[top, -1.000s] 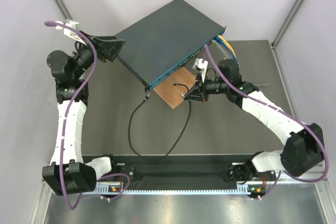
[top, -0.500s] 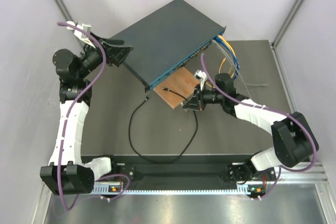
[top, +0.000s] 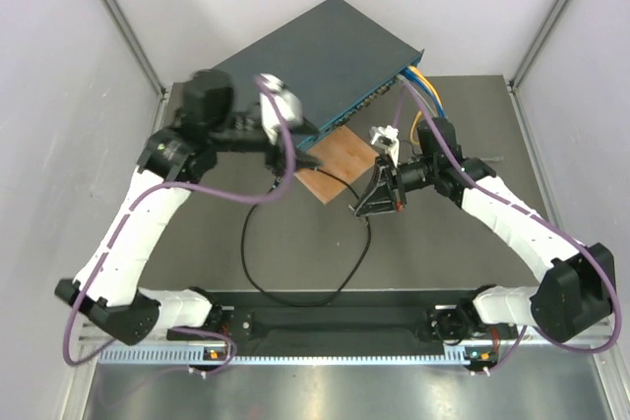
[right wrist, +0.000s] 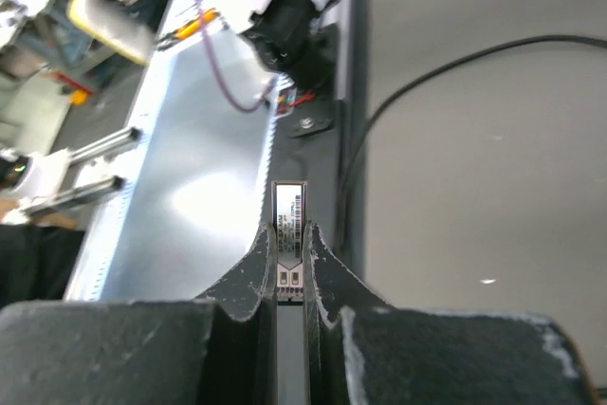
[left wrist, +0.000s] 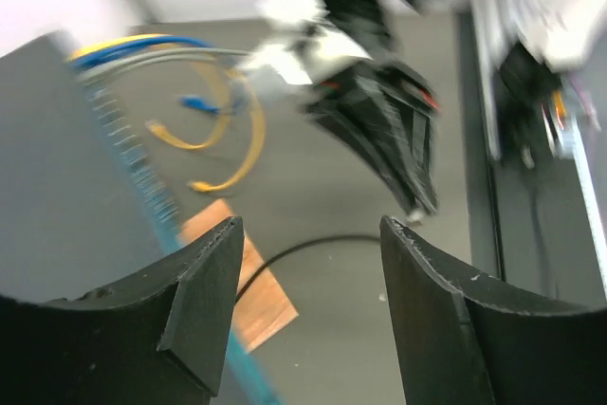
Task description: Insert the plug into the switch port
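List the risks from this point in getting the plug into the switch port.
1. The right gripper is shut on a small silver stick, not on the black cable, and this stick, the plug, may end up crooked at the port.
2. The left gripper, open, faces the right gripper at close quarters in front of the switch; the arms may collide.
3. The slack cable lies looped between the arms and could snag.

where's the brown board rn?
Top view, centre: the brown board lies on the table right by the switch and its teal front face, with the right gripper near its right side.
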`<state>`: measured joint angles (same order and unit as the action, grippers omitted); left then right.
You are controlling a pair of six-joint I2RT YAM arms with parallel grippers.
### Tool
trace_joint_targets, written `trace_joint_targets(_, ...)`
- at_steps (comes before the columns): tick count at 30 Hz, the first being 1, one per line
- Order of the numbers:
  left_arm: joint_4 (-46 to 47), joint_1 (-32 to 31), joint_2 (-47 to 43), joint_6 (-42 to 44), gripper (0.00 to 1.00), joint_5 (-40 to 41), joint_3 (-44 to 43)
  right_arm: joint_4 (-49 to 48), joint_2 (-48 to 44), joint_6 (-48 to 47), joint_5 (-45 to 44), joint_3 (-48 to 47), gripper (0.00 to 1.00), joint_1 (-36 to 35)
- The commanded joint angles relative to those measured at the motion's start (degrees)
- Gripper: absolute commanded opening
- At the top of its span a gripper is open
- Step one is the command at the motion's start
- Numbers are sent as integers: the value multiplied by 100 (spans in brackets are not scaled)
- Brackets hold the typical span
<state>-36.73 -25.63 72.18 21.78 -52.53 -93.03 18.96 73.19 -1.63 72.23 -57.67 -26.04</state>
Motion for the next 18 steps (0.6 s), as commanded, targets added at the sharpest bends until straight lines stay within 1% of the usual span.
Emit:
trace_joint_targets(1,-2407,-1003,330,2713,64,901,-548,670,-138,-338,757,-219,0,82)
trace_joint_targets(2,-2705,-1223,384,2848,64,1033,-575,670,-147,-321,767,-210,0,99)
trace_joint_targets(3,-2803,-1626,410,2971,63,1139,-567,670,-147,-312,767,-184,0,99)
trace_joint_targets(4,-2857,-1812,454,3129,63,1366,-497,662,-147,-294,793,-166,0,91)
trace_joint_targets(5,-2892,-1980,472,3165,62,1429,-435,644,-147,-242,819,-157,0,91)
trace_joint_targets(6,-2866,-2251,472,3183,61,1491,-374,627,-138,-215,863,-157,0,99)
trace_joint_targets(9,-2639,-2691,516,3174,59,1746,-137,609,-86,-101,1003,-201,0,91)
trace_joint_targets(12,-2314,-2904,560,3157,56,2054,39,600,-50,-13,1117,-210,0,91)
trace_joint_targets(13,-2225,-2930,604,3122,54,2150,92,609,-42,13,1136,-218,0,91)
trace_joint_targets(18,-1961,-3168,771,2981,50,2291,154,626,29,40,1215,-253,0,47)
